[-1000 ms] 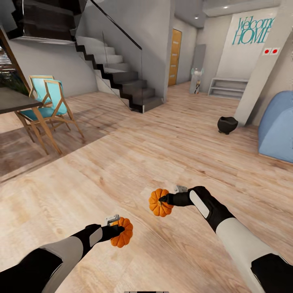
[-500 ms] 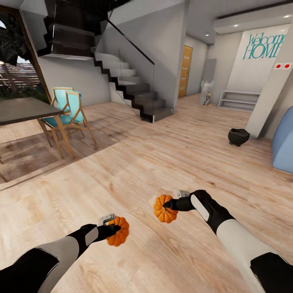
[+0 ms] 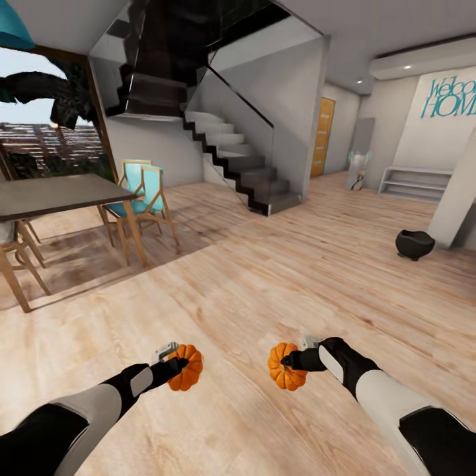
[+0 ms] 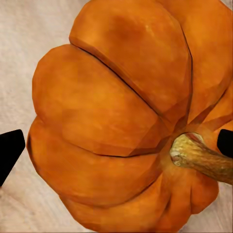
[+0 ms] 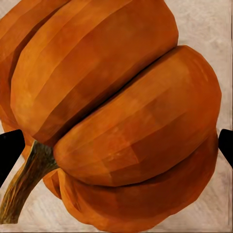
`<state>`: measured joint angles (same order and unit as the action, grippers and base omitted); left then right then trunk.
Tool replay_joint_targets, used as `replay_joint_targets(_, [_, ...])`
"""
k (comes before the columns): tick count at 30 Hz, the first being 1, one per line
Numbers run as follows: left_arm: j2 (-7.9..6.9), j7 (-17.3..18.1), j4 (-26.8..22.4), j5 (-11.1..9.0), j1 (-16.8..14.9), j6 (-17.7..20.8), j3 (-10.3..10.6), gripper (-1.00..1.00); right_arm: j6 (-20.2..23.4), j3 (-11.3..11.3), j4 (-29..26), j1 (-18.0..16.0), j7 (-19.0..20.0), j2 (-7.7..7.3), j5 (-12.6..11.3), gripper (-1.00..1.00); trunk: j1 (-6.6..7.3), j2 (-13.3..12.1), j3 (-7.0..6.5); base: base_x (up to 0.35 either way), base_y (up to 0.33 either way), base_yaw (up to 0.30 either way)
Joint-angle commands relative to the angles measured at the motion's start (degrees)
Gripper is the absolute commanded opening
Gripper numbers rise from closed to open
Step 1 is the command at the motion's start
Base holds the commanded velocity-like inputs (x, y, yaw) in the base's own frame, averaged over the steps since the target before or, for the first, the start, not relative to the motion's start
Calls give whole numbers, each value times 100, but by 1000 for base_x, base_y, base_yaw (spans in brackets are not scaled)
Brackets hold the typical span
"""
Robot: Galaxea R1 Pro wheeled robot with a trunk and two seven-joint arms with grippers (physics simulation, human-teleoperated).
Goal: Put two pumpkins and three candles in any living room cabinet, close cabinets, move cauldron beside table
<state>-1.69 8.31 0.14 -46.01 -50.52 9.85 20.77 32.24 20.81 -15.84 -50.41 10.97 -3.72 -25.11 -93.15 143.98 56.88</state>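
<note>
Dining table: dark rectangular wooden table top [image 3: 56, 194] on pale wooden legs, at far left, before a big window.
Chairs: two light wooden chairs with turquoise seats [image 3: 142, 192], just beside the dark table.
Left gripper: black left gripper [image 3: 177, 365] clenched on a ribbed orange pumpkin with a short brown stem [image 3: 186, 367], held low above the light wood plank floor [image 3: 238, 277]; in the left wrist view the same pumpkin [image 4: 121, 116] between two black fingertips [image 4: 9, 153], stem pointing to one side.
Staircase: dark steps with a glass side panel [image 3: 235, 158], in the middle distance behind the floor.
Right gripper: black right gripper [image 3: 289, 361] closed around a second ribbed orange pumpkin [image 3: 285, 367], near the first one but apart from it; in the right wrist view this pumpkin [image 5: 116, 116] squeezed between black fingertips [image 5: 9, 150], with stem turned aside.
Door: orange-brown wooden door [image 3: 322, 137], far at the back.
Shelf: low pale grey shelf [image 3: 415, 183] against the back wall, under turquoise lettering.
Cauldron: small round-bellied matte black pot [image 3: 414, 243] standing on the floor at far right, near a white pillar [image 3: 456, 198], well apart from both grippers.
</note>
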Motion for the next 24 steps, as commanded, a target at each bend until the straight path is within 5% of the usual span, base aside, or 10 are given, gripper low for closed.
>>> replay_joint_targets(1, [-2,14,12,-46,-2,-51,84,-100,18,-14,24,1,38,-2,-49,-100,4,0,-23,0,0,230])
replay_joint_targets(10, [1,13,110,-57,-2,-356,85,-100,-50,399,193,22,28,12,-46,-100,27,-12,-260,0,0,250])
replay_joint_targets(16, [8,13,120,-57,-1,-366,86,-100,-51,455,200,23,28,24,-46,-100,42,-20,-409,0,0,266])
replay_joint_targets(24, [21,-10,134,-57,0,-370,91,-100,-51,466,229,23,28,38,-46,-100,42,-20,-396,0,0,271])
